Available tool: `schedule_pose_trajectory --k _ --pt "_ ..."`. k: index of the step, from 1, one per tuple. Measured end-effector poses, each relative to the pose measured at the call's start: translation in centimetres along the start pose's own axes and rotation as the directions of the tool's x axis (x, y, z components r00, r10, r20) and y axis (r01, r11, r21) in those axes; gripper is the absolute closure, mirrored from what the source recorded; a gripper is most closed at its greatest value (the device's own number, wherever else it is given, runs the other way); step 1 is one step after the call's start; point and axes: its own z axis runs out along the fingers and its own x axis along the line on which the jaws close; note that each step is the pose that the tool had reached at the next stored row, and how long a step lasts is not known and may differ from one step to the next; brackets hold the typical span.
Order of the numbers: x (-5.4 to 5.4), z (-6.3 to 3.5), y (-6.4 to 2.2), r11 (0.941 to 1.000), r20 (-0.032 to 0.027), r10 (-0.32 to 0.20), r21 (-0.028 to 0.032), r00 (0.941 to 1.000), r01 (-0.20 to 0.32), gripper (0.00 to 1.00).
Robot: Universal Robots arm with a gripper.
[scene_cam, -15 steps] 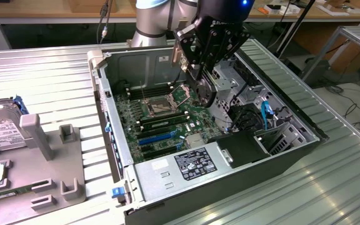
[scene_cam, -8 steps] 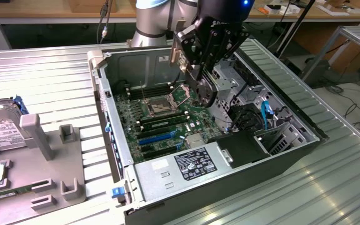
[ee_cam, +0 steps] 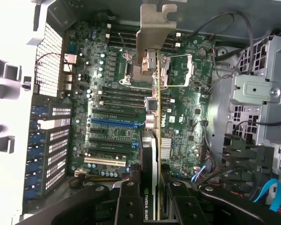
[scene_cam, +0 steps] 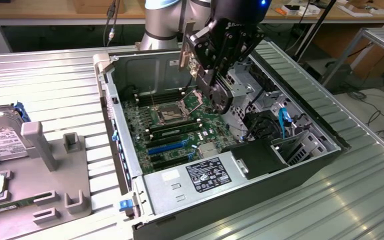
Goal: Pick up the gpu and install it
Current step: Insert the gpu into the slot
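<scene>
Tool (ee_cam: 154,202) clamps gpu (ee_cam: 154,33) over case (scene_cam: 145,67); motherboard (ee_cam: 182,117) inside.

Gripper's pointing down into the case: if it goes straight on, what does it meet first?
Probably the motherboard, around the CPU socket. The gpu clamped in the gripper sticks out ahead, so it would touch first; depth is unclear.

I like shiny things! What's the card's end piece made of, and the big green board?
End bracket of the gpu: looks like bare silvery metal, flat with a dull sheen. Motherboard: green-coated circuit board, probably fibreglass, studded with soldered parts.
</scene>
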Motion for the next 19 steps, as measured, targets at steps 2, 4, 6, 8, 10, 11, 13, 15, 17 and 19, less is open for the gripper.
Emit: schedule_pose_trajectory --k 2,4,6,8,10,11,13,15,17,19 --pt "0.00 0.00 0.00 0.9999 -0.0005 -0.012 -0.0003 0.9999 0.012 0.73" --pt "0.00 0.00 0.00 0.9997 -0.0011 -0.025 -0.0007 0.9997 0.025 0.73" --pt "0.00 0.00 0.00 0.9990 -0.0019 -0.044 -0.0013 0.9990 0.044 0.73" --pt "0.00 0.00 0.00 0.9978 -0.0028 -0.066 -0.0019 0.9978 0.066 0.73" --pt "0.00 0.00 0.00 0.9958 -0.0039 -0.091 -0.0027 0.9958 0.091 0.73" --pt "0.00 0.00 0.00 0.9949 -0.0042 -0.101 -0.0030 0.9949 0.101 0.73" --pt "0.00 0.00 0.00 0.9935 -0.0047 -0.113 -0.0035 0.9935 0.113 0.73" --pt "0.00 0.00 0.00 0.9917 -0.0053 -0.129 -0.0039 0.9917 0.129 0.73" --pt "0.00 0.00 0.00 0.9897 -0.0059 -0.143 -0.0045 0.9897 0.143 0.73" --pt "0.00 0.00 0.00 0.9846 -0.0071 -0.175 -0.0056 0.9846 0.175 0.73"
